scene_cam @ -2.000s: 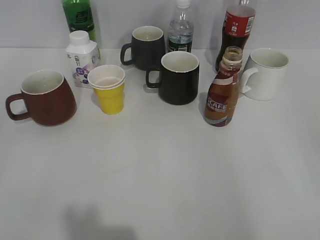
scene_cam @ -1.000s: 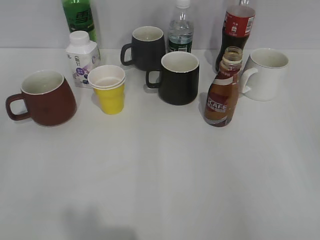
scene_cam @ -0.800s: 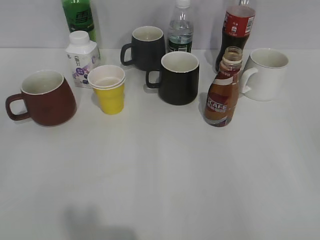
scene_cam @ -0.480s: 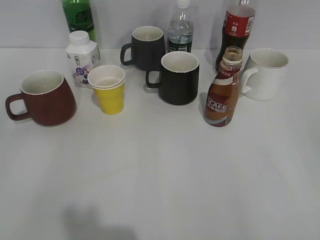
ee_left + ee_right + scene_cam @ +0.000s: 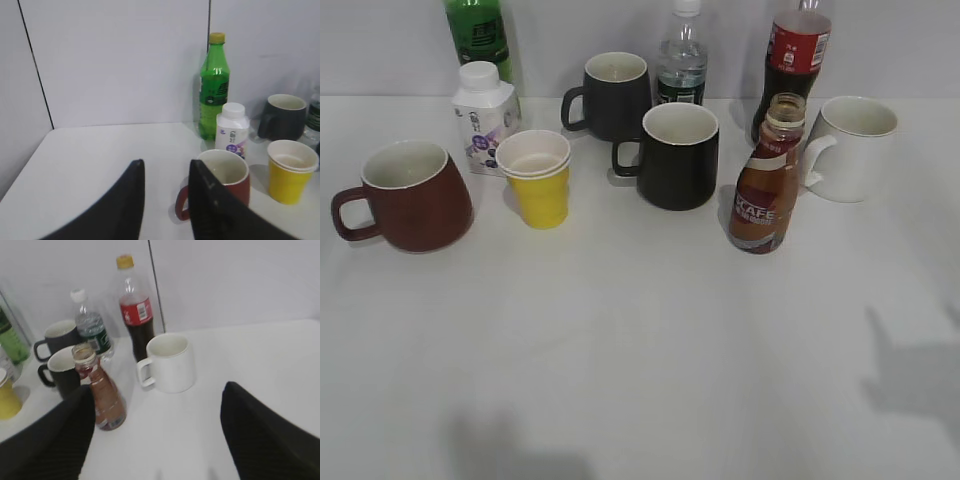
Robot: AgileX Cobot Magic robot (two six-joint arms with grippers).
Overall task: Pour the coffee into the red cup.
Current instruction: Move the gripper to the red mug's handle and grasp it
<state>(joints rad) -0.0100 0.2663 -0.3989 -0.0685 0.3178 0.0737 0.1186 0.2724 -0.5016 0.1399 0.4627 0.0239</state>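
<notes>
The coffee bottle (image 5: 765,190), small, curvy, uncapped, with a brown "CAFE" label, stands upright right of centre; it also shows in the right wrist view (image 5: 101,392). The red cup (image 5: 410,195), a maroon mug with a cream inside, stands at the left with its handle to the left, and shows in the left wrist view (image 5: 222,177). No gripper shows in the exterior view. My left gripper (image 5: 166,170) is open and empty, well short of the cup's handle. My right gripper (image 5: 157,410) is wide open and empty, short of the bottle and a white mug.
Two black mugs (image 5: 678,155) (image 5: 610,95), stacked yellow cups (image 5: 538,180), a white mug (image 5: 850,148), a small white bottle (image 5: 483,115), a green bottle (image 5: 477,35), a water bottle (image 5: 681,60) and a cola bottle (image 5: 794,55) crowd the back. An arm's shadow (image 5: 910,375) lies at front right.
A dark shadow has come onto the table at the front right edge. The bottle, cups and mugs have not moved.
</notes>
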